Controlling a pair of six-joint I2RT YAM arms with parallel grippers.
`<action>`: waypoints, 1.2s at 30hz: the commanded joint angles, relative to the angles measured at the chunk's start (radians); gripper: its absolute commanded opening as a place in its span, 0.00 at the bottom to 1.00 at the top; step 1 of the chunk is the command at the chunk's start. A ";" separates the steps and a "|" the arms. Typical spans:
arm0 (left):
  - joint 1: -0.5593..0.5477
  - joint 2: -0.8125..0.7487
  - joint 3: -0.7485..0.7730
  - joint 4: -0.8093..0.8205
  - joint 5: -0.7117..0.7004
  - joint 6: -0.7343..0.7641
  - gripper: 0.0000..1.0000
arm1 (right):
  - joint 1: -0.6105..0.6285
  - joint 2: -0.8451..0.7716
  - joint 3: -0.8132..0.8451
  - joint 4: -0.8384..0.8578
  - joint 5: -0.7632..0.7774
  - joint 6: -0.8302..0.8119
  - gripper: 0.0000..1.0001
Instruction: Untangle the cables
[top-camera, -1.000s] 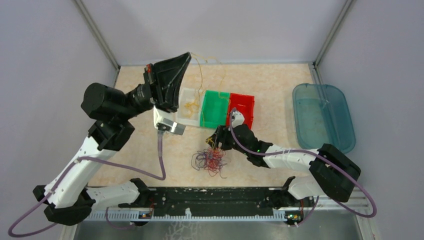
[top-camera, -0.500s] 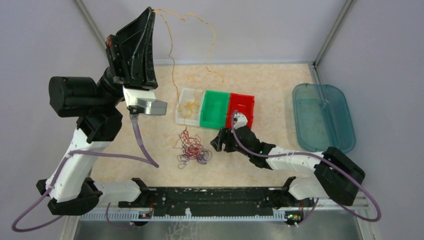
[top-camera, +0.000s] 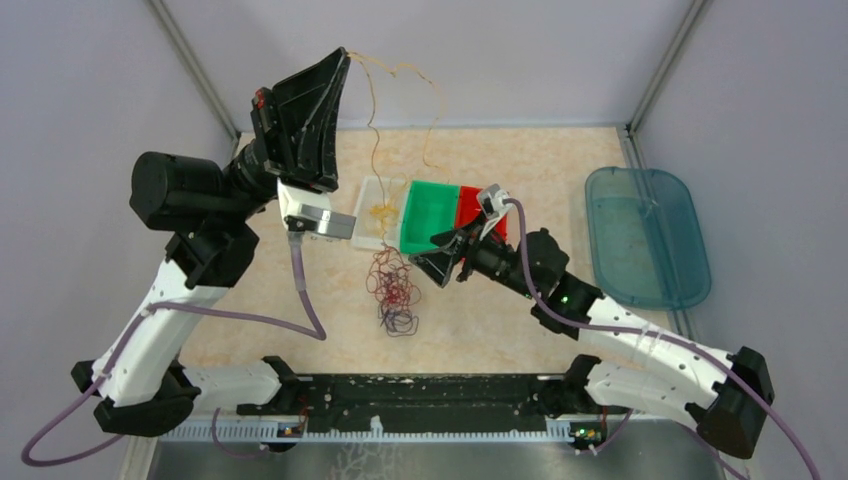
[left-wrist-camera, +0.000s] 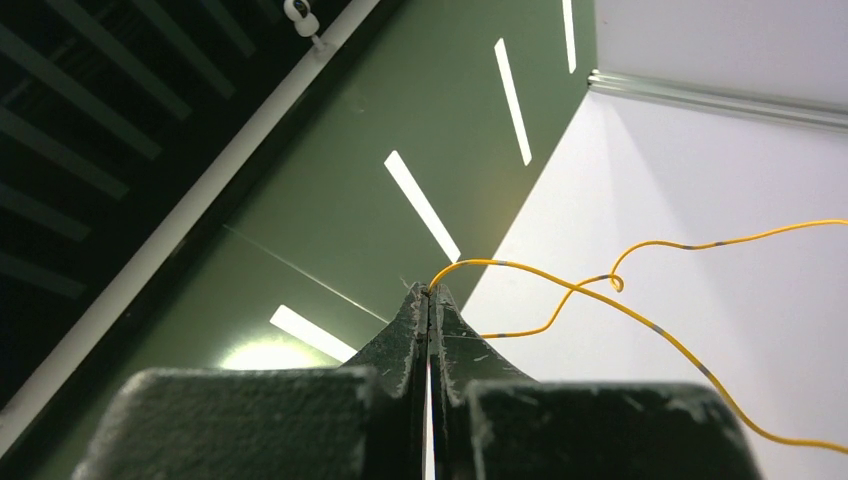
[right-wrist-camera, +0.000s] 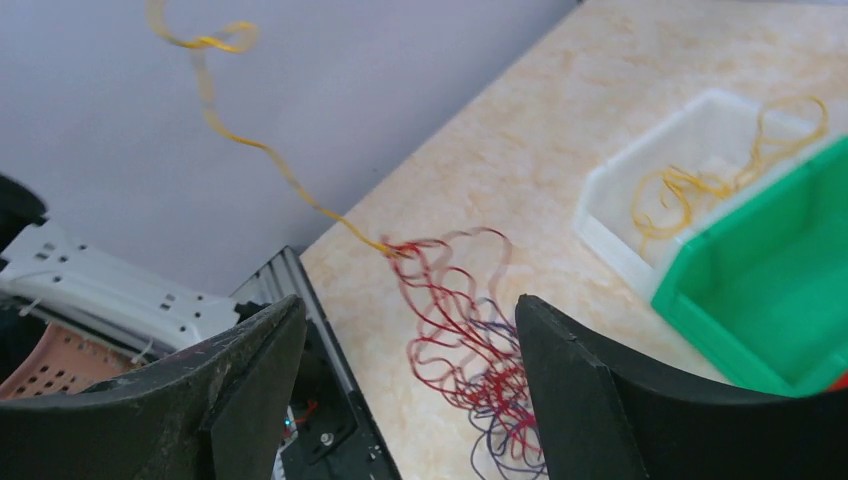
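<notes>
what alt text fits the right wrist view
A tangle of red and dark cables hangs above the table, framed by the open right tool, a yellow cable rising from it up-left. A white bin and a green bin sit at right.

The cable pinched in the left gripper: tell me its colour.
The cable is yellow-orange with short grey bands; the left wrist view shows it best.
</notes>
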 joint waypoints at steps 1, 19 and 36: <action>-0.006 -0.016 -0.018 -0.004 0.004 -0.019 0.00 | 0.026 -0.026 0.042 0.194 -0.152 -0.104 0.78; -0.006 0.012 0.017 -0.001 0.044 -0.036 0.00 | 0.040 0.331 0.152 0.385 -0.208 0.043 0.54; -0.006 0.123 0.273 0.008 0.114 0.049 0.00 | 0.040 0.590 -0.166 0.658 -0.097 0.266 0.45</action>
